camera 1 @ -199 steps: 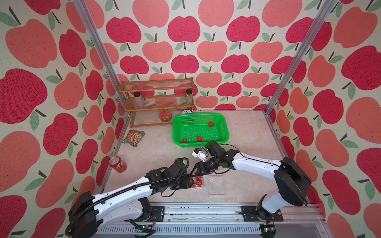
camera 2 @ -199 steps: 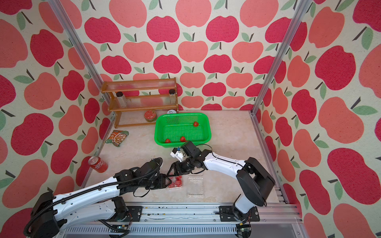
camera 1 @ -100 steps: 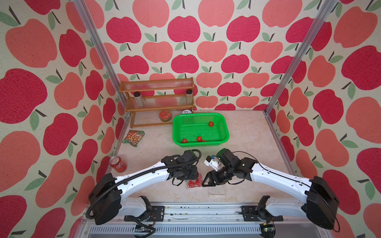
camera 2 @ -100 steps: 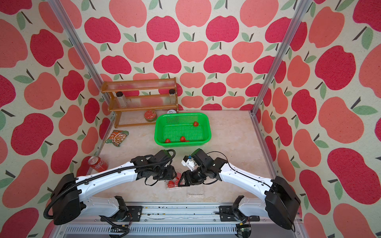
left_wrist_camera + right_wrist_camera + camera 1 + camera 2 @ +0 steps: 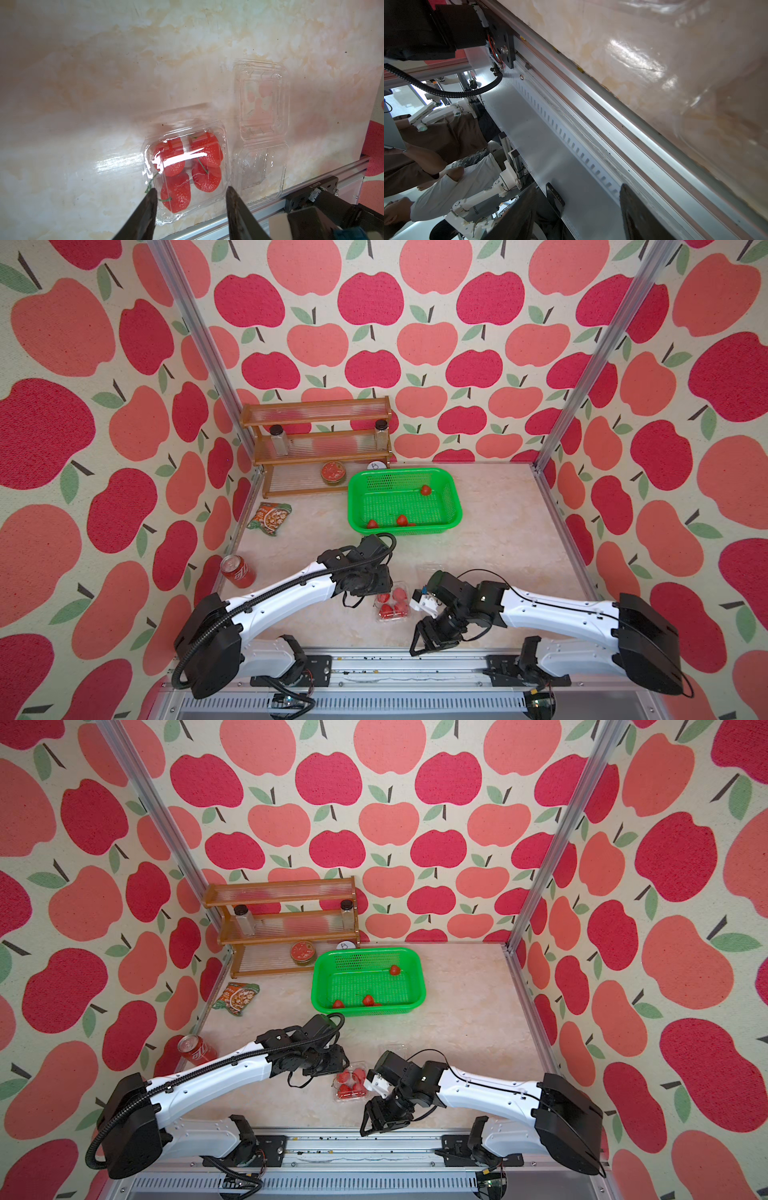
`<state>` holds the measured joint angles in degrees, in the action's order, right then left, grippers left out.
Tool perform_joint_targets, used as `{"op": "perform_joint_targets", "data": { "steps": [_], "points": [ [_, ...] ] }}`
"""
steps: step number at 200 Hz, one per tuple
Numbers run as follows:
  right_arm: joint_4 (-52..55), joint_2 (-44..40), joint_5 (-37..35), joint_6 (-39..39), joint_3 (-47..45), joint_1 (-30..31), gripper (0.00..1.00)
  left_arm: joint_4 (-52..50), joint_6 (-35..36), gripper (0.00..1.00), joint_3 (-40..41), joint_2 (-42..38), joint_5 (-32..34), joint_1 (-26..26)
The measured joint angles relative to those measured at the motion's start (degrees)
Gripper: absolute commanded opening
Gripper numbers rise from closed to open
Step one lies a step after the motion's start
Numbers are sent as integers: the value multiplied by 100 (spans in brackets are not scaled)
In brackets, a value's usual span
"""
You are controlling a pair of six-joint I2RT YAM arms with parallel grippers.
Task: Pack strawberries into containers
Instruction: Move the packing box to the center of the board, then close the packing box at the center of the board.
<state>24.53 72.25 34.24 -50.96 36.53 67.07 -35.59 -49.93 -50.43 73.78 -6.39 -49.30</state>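
Filled container: the filled container [image 5: 216, 199] sat near the front edge of the table [image 5: 498, 531], four strawberries [image 5: 175, 192] inside and the lid down over them. Whether it had latched could not be told.
Empty container: the empty container [image 5: 262, 133] lay just beside it, hinged open, with nothing in it.
Berries to go: three showed in the green basket [image 5: 405, 471], one by its far wall and two against the near wall. A fourth may have hidden behind the rim.
Left gripper: the left gripper [image 5: 190, 189] hung over the filled container, jaws apart, gripping nothing.
Right gripper: the right gripper [image 5: 576, 189] pointed out past the front rail [image 5: 374, 664], jaws apart, empty.
Step, as judged: one box packed, second round about to start.
Risk one: both boxes were light thin plastic, so a low sweep by either arm could shove or flip them.
Risk two: an unlatched lid could spring open if nudged.
Risk three: the berries hugging the basket wall left little room for a finger, so a pinch there could slip or bruise them.
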Motion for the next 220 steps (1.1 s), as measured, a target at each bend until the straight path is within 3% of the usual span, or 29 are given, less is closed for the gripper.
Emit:
{"op": "perform_joint_targets", "data": {
  "steps": [49,128,220],
  "points": [
    [4,398,-61,52,-87,-575,65,2,2,52,-31,48,-2,17],
    [466,649,-350,970,481,-1805,66,0,48,52,-96,98,-46,37],
    [374,1032,50,1349,763,-1547,64,-2,321,52,-474,1058,-352,-24]
  ]
}}
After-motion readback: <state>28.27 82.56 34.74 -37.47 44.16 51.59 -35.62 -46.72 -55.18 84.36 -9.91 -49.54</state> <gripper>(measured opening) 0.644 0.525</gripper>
